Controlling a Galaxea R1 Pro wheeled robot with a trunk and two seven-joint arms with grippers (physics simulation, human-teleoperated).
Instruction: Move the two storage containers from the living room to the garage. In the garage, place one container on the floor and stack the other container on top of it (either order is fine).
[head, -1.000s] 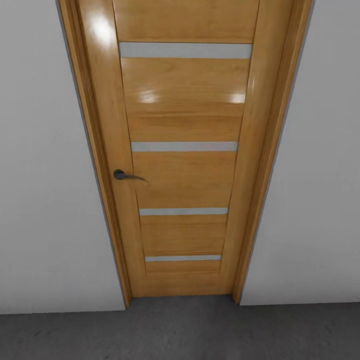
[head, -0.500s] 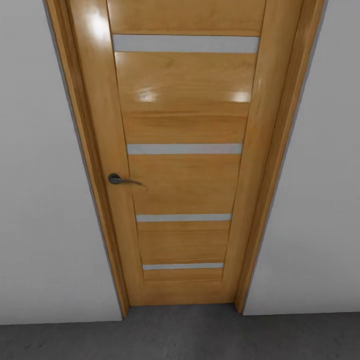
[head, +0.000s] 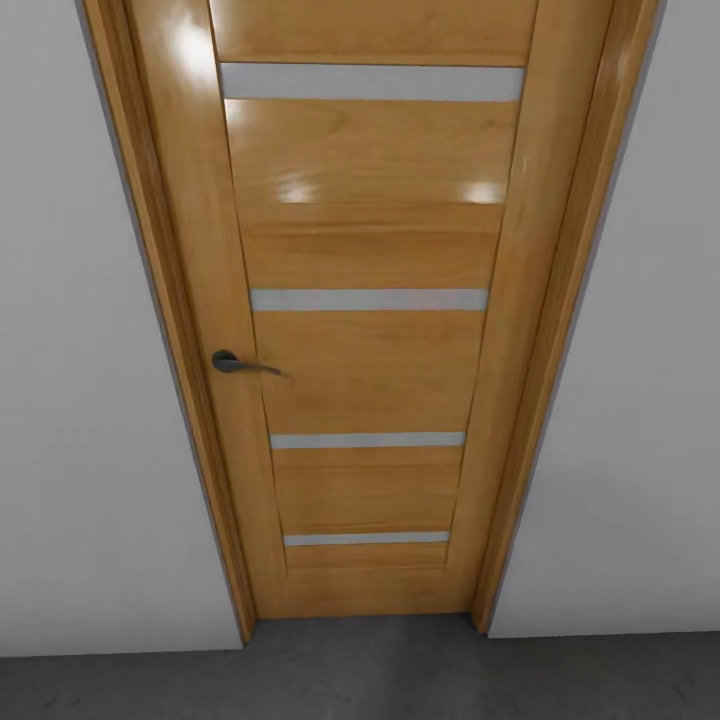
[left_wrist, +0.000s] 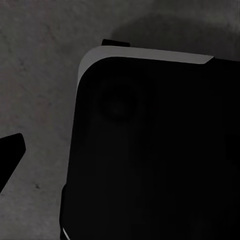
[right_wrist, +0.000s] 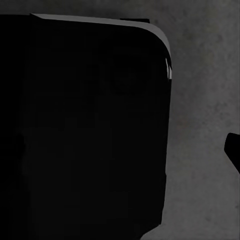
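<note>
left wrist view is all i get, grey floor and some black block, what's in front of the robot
observer: the head view has a wooden door straight ahead, and it looks shut in its frame.
operator: which side is the handle
observer: a dark lever handle sits near the door's left edge in the head view, about halfway up.
operator: what's around the door
observer: pale walls stand on both sides of it, and the dark grey floor runs right up to its foot.
</note>
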